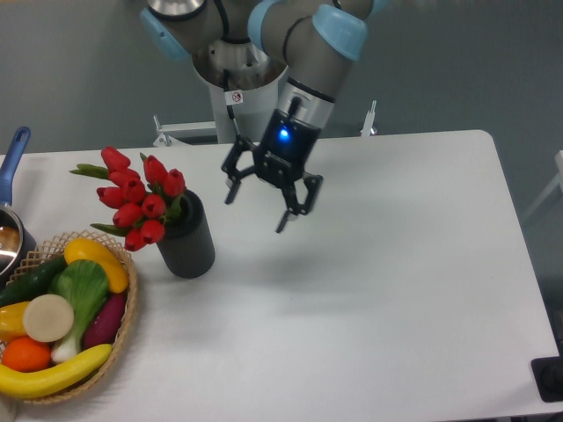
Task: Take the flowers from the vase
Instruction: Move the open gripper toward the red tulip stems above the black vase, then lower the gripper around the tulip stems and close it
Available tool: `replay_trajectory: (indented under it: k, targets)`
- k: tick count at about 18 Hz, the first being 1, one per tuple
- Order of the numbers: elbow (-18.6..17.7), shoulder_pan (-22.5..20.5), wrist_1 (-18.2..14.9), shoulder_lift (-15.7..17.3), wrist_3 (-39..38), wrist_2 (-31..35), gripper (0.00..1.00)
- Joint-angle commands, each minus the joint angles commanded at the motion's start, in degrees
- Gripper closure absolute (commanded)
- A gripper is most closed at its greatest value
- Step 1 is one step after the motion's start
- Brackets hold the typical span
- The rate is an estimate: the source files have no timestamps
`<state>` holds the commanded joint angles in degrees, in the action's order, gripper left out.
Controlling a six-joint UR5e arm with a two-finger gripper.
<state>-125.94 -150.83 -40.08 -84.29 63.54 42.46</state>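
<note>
Red flowers (136, 198) lean from the black vase (187, 235) at frame left. The gripper (257, 210), fingers spread and empty, hovers right of them. A low approach could clip the vase and tip it on the desk (387, 290).

The gripper (266, 195) hangs with fingers spread above bare surface (378, 290), just right of the flowers (136, 198) and vase (187, 236); nothing stands between them. Left of the vase a basket (123, 338) of toy produce crowds that side, with a pot (10, 230) behind it. The right half lies free.
</note>
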Motion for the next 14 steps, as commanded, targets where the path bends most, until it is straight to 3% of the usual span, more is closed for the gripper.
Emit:
replay_trajectory:
  k: [8,14]
  targets:
    - [-0.09,5.62,0.09,-1.84,0.26,-0.97,0.00]
    - [-0.18,7.04,0.09,-1.93,0.44,-2.11,0.00]
